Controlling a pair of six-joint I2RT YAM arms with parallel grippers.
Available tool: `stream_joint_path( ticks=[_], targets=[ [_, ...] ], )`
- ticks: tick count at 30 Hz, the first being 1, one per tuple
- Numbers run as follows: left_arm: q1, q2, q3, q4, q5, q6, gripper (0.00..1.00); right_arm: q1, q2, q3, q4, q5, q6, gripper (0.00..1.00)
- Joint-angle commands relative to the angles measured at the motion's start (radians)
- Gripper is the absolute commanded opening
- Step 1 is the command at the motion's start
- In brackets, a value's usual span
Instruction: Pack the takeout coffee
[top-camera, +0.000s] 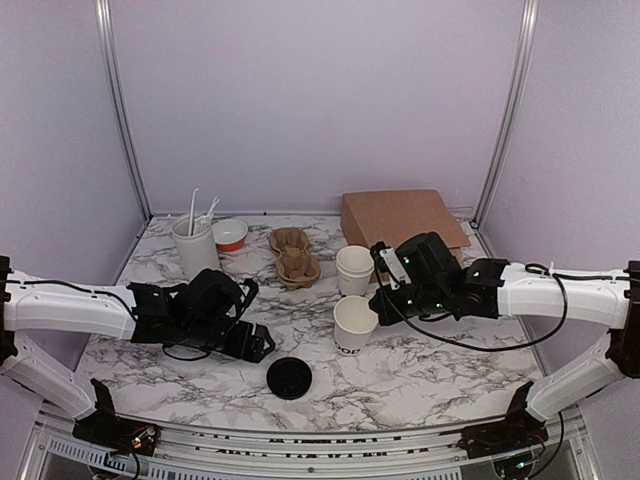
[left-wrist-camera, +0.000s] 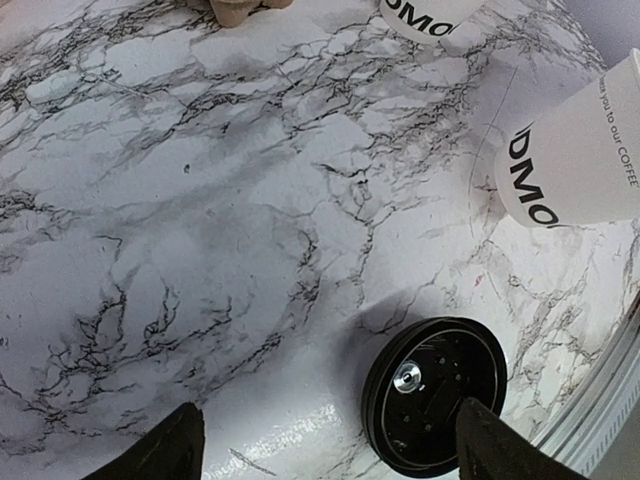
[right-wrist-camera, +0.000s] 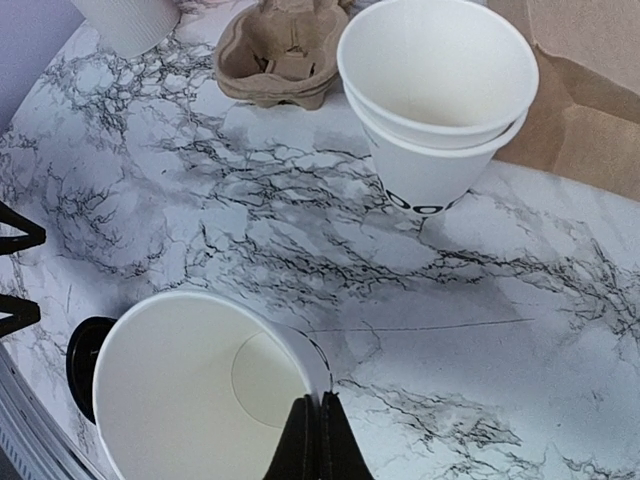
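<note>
Takeout coffee, meaning a cup with its lid on, shows in none of my views; what I have is the makings. An open cup (right-wrist-camera: 190, 400) stands on the table, and my right gripper (right-wrist-camera: 320, 445) is pinched tight on its rim, the paper wall between the fingers. From the right wrist the cup looks empty. The lid (left-wrist-camera: 435, 395) lies flat on the marble to the cup's front left, apart from it. My left gripper (left-wrist-camera: 330, 450) hangs low by that lid with its jaws spread wide, the lid nearer one finger than the other. Just behind the cup is a stack (right-wrist-camera: 440, 90) of two more cups. The carrier (right-wrist-camera: 275, 50) sits behind and left of the cup, and the bag (right-wrist-camera: 590, 80) lies flat beyond the stack.

I judge this to be the lidding step, with packing not yet begun. Next I need to centre the left jaws on the lid, close across its edge, lift it and seat it on the cup. My right fingers sit on the rim where the lid must land, so that grip will probably have to shift first.
</note>
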Motion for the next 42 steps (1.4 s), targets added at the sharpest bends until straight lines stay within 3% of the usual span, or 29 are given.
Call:
stream_joint_path(
  ticks=[1,6,12,16,30,42],
  targets=[
    [-0.024,0.036,0.013,0.017,0.016,-0.013,0.85,0.018,0.017,0.021,0.025,0.039,0.014,0.02],
    [-0.049,0.064,0.024,0.017,0.017,-0.013,0.79,0.023,0.031,0.027,0.019,0.042,0.016,0.07],
    [-0.064,0.085,0.027,0.018,0.022,-0.015,0.70,0.024,0.012,0.024,0.006,0.048,0.029,0.23],
    [-0.072,0.098,0.034,0.015,0.026,-0.012,0.62,0.023,-0.015,0.032,-0.016,0.071,0.032,0.28],
    [-0.095,0.181,0.076,0.005,0.023,0.005,0.54,0.024,-0.083,0.046,-0.037,0.113,0.038,0.35],
    [-0.119,0.258,0.119,-0.029,-0.017,0.012,0.36,0.024,-0.089,0.038,-0.032,0.120,0.034,0.36]
  ],
)
